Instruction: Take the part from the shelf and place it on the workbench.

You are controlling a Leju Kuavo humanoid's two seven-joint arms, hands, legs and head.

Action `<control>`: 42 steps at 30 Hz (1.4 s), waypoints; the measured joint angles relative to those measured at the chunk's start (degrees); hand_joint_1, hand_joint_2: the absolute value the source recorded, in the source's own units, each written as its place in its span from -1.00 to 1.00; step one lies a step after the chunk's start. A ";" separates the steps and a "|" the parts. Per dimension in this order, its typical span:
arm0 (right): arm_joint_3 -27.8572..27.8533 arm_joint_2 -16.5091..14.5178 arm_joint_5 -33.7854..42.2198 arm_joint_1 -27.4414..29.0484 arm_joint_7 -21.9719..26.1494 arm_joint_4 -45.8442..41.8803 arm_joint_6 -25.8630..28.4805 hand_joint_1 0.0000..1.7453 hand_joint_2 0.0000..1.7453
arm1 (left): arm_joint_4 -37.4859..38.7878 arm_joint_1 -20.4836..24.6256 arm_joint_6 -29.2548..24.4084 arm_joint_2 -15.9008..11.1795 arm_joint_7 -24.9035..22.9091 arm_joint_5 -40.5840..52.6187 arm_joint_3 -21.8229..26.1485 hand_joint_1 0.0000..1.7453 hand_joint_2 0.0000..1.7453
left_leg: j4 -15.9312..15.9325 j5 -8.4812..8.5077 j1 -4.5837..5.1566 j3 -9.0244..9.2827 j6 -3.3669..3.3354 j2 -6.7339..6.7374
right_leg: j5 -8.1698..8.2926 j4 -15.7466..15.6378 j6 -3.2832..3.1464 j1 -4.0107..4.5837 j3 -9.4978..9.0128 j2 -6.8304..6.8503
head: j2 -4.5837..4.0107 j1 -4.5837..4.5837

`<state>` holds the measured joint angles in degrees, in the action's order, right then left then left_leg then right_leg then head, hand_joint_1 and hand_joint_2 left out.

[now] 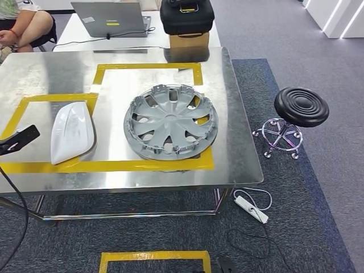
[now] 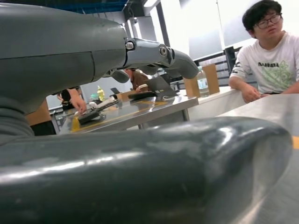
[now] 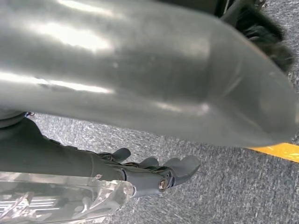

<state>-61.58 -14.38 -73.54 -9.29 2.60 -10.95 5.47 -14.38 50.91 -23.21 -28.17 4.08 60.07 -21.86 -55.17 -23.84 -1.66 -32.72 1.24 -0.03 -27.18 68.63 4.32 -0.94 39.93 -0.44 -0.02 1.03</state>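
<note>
A white curved shell part point(image 1: 72, 131) lies on the steel workbench point(image 1: 240, 153), inside the left yellow-taped frame. A grey wheel cover point(image 1: 170, 121) lies flat in the larger taped frame to its right. My left hand point(image 1: 19, 138) hovers at the bench's left edge, a short way left of the white part and apart from it. In the left wrist view its fingers point(image 2: 159, 55) stretch out straight with nothing in them. My right hand point(image 3: 151, 172) hangs over grey carpet, fingers spread and holding nothing.
Behind the bench a white table carries a laptop point(image 1: 109, 18) and a black case point(image 1: 186, 15) on a cardboard box. A person point(image 1: 23, 25) sits at the far left. A black stool point(image 1: 300, 108) and a power strip point(image 1: 251, 207) are on the right. Yellow floor tape point(image 1: 154, 257) lies in front.
</note>
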 joint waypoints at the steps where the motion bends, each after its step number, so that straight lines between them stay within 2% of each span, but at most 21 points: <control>1: 0.01 -0.02 0.00 -0.04 0.01 0.01 -0.01 -1.00 -1.00 | 0.00 -0.04 0.02 -0.03 0.14 0.03 0.03 -1.00 -1.00 | -0.25 -0.15 -0.14 -0.09 0.43 -0.03 | 1.21 -3.96 0.19 -0.06 -2.34 0.00 | 0.00 0.05; 3: 0.05 -0.06 0.00 -0.15 0.04 0.02 -0.03 -1.00 -1.00 | 0.00 -0.02 0.03 -0.21 0.36 0.08 0.14 -1.00 -1.00 | -0.75 -0.31 -0.12 -0.36 1.34 -0.12 | 2.19 -8.54 -0.41 -0.11 -5.03 -0.24 | 0.00 0.15; 7: 0.19 -0.07 -0.01 -0.19 0.07 0.02 -0.05 -1.00 -1.00 | 0.00 -0.03 0.09 -0.50 0.57 0.21 0.54 -1.00 -1.00 | -1.30 -0.49 -0.18 -0.87 2.58 -0.19 | 2.22 -8.74 -2.95 -0.02 -4.60 -0.55 | 0.01 0.06; 9: 0.27 -0.07 -0.02 -0.27 0.07 0.01 -0.05 -1.00 -1.00 | 0.00 -0.03 0.16 -0.54 0.64 0.36 0.74 -1.00 -1.00 | -5.20 -3.54 -0.22 -2.61 2.78 -0.11 | 2.61 -8.89 -3.84 0.01 -4.23 -0.55 | -0.01 -0.11; 11: 0.34 -0.07 -0.05 -0.31 0.07 0.00 -0.05 -1.00 -1.00 | 0.00 -0.19 0.20 -0.55 0.67 0.48 0.84 -1.00 -1.00 | -13.19 -7.88 -0.07 -6.04 2.77 -0.09 | 3.03 -8.90 -4.37 0.23 -3.61 -0.53 | -0.01 -0.25; 12: 0.35 -0.07 -0.07 -0.28 0.07 0.00 -0.05 -1.00 -1.00 | 0.00 -0.41 0.21 -0.55 0.67 0.52 0.88 -1.00 -1.00 | -16.47 -9.10 -0.03 -7.35 2.73 -0.09 | 3.24 -8.90 -4.52 0.34 -3.30 -0.53 | -0.01 -0.27; 13: 0.36 -0.07 -0.09 -0.25 0.07 0.00 -0.05 -1.00 -1.00 | 0.00 -0.64 0.21 -0.55 0.68 0.57 0.90 -1.00 -1.00 | -18.08 -9.29 0.00 -7.86 2.63 -0.09 | 3.47 -8.90 -4.59 0.42 -3.00 -0.52 | -0.01 -0.27; 14: 0.36 -0.07 -0.11 -0.24 0.07 0.00 -0.05 -1.00 -1.00 | 0.00 -0.83 0.21 -0.55 0.70 0.63 0.92 -1.00 -1.00 | -17.43 -8.37 0.02 -7.24 2.49 -0.08 | 3.72 -8.89 -4.57 0.46 -2.73 -0.52 | -0.01 -0.27; 16: 0.36 -0.07 -0.14 -0.28 0.07 0.00 -0.05 -1.00 -1.00 | 0.00 -0.89 0.20 -0.56 0.77 0.79 0.96 -1.00 -1.00 | -10.64 -5.13 0.03 -3.00 2.23 -0.07 | 4.22 -8.88 -4.24 0.48 -2.29 -0.54 | -0.01 -0.28; 18: 0.36 -0.07 -0.15 -0.36 0.07 -0.01 -0.04 -1.00 -1.00 | 0.00 -0.76 0.19 -0.55 0.86 0.95 1.00 -1.00 -1.00 | -3.86 -3.38 0.17 0.97 2.06 -0.13 | 4.73 -8.80 -3.63 0.65 -1.86 -0.58 | -0.01 -0.30; 20: 0.36 -0.06 -0.16 -0.36 0.07 -0.02 -0.03 -1.00 -1.00 | 0.00 -0.85 0.20 -0.49 0.92 1.04 1.01 -1.00 -1.00 | -2.00 -3.23 0.41 1.65 1.75 -0.22 | 5.35 -8.95 -2.95 0.81 -1.60 -0.62 | -0.01 -0.31; 22: 0.36 -0.05 -0.16 -0.23 0.06 -0.02 -0.03 -1.00 -1.00 | 0.00 -1.00 0.21 -0.38 0.92 1.10 1.01 -1.00 -1.00 | -1.91 -2.70 0.35 1.11 0.92 -0.17 | 5.44 -9.03 -2.25 0.72 -1.28 -0.52 | -0.01 -0.30; 24: 0.36 -0.04 -0.19 -0.13 0.05 -0.02 -0.03 -1.00 -1.00 | 0.00 -1.02 0.21 -0.31 0.92 1.14 1.01 -1.00 -1.00 | -1.79 -2.00 0.21 0.57 0.01 -0.08 | 2.81 -6.06 -1.66 0.65 0.04 -0.26 | -0.01 -0.11; 27: 0.37 -0.04 -0.25 -0.08 0.04 -0.02 -0.05 -1.00 -1.00 | 0.00 -1.14 0.24 -0.29 0.92 1.20 1.01 -1.00 -1.00 | -1.82 -1.06 0.35 -0.62 -0.50 -0.04 | -3.82 5.24 -1.24 0.67 3.88 -0.09 | -0.01 0.04; 28: 0.37 -0.04 -0.25 -0.05 0.04 -0.02 -0.05 -1.00 -1.00 | 0.00 -1.23 0.26 -0.28 0.93 1.25 1.01 -1.00 -1.00 | -1.84 -0.76 0.44 -1.02 -0.53 -0.04 | -4.52 7.16 -1.27 0.68 4.15 -0.09 | -0.01 0.03; 29: 0.37 -0.04 -0.26 -0.03 0.03 -0.02 -0.05 -1.00 -1.00 | 0.00 -1.32 0.28 -0.28 0.93 1.29 1.01 -1.00 -1.00 | -1.86 -0.49 0.51 -1.37 -0.51 -0.04 | -4.17 6.83 -1.39 0.71 3.26 -0.09 | -0.01 0.03; 33: 0.38 -0.04 -0.33 -0.18 0.03 -0.02 -0.05 -1.00 -1.00 | 0.00 -1.40 0.32 -0.33 0.92 1.44 1.01 -1.00 -1.00 | -1.88 0.36 0.75 -2.06 0.10 -0.05 | 0.09 -7.18 -2.48 1.07 -6.48 -0.09 | -0.01 -0.02; 34: 0.38 -0.04 -0.36 -0.23 0.03 -0.02 -0.05 -1.00 -1.00 | 0.00 -1.37 0.32 -0.36 0.93 1.48 1.01 -1.00 -1.00 | -1.88 0.59 0.77 -2.14 0.41 -0.05 | 0.25 -8.94 -2.72 1.20 -7.54 -0.11 | -0.01 -0.01; 37: 0.39 -0.02 -0.45 -0.28 0.02 -0.04 -0.05 -1.00 -1.00 | 0.00 -1.39 0.32 -0.40 0.93 1.62 1.01 -1.00 -1.00 | -1.69 1.03 0.64 -2.42 1.50 -0.05 | 0.81 -9.78 -3.68 1.28 -7.30 -0.17 | -0.01 0.02; 39: 0.40 -0.01 -0.49 -0.35 0.02 -0.04 -0.05 -1.00 -1.00 | 0.00 -1.40 0.32 -0.45 0.93 1.77 1.02 -1.00 -1.00 | -3.87 -1.27 0.58 -3.48 2.10 -0.05 | 1.66 -10.20 -4.50 1.04 -6.79 -0.13 | -0.01 -0.09; 42: 0.40 0.00 -0.52 -0.36 0.02 -0.04 -0.06 -1.00 -1.00 | 0.00 -1.53 0.36 -0.47 0.93 2.10 1.03 -1.00 -1.00 | -13.79 -7.62 0.56 -7.07 2.66 -0.05 | 2.67 -10.29 -4.87 0.96 -5.59 -0.11 | -0.01 -0.16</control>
<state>-61.18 -14.38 -74.06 -9.64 2.62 -10.99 5.41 -14.38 49.38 -22.85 -28.64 5.02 62.18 -20.83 -68.96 -31.46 -1.10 -39.80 3.90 -0.08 -24.51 58.34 -0.55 0.02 34.34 -0.54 -0.02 0.86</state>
